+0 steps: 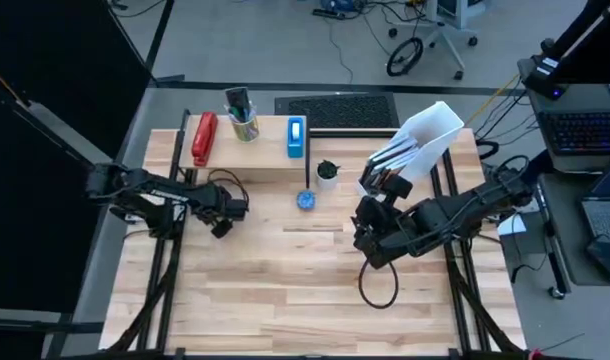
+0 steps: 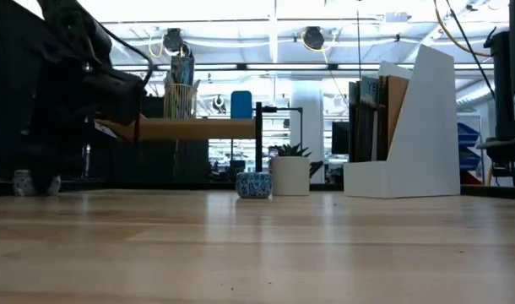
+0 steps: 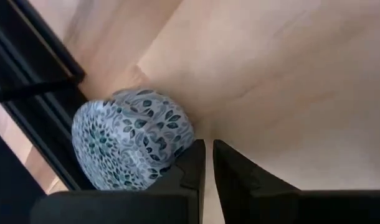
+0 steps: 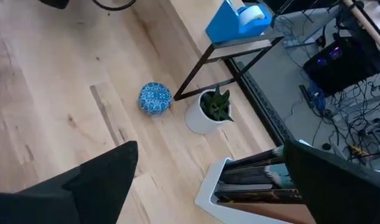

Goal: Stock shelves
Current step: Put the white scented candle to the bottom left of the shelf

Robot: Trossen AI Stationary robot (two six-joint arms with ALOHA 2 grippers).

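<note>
A low light-wood plank shelf (image 1: 247, 152) on thin black legs stands at the far side of the table (image 1: 285, 300), carrying a red stapler (image 1: 204, 138), a mesh pencil cup (image 1: 243, 124) and a blue tape dispenser (image 1: 297, 137). Beside the shelf's right end sits a small potted plant (image 1: 328, 172) in a white pot, with a blue patterned bowl (image 1: 306, 200) just in front of the shelf's right leg. Farther right of the shelf, a white file holder (image 1: 425, 140) stands filled with upright folders.

The left gripper (image 1: 223, 222) hangs low in front of the shelf's left end, its two dark fingers (image 3: 193, 168) drawn nearly together with only a slim gap and nothing between them; a second patterned bowl (image 3: 133, 144) lies just beside them, next to a black leg of the shelf. The right gripper (image 1: 369, 232) hovers above the table, forward and right of the shelf, in front of the file holder, its fingers (image 4: 96, 180) spread wide and empty.
</note>
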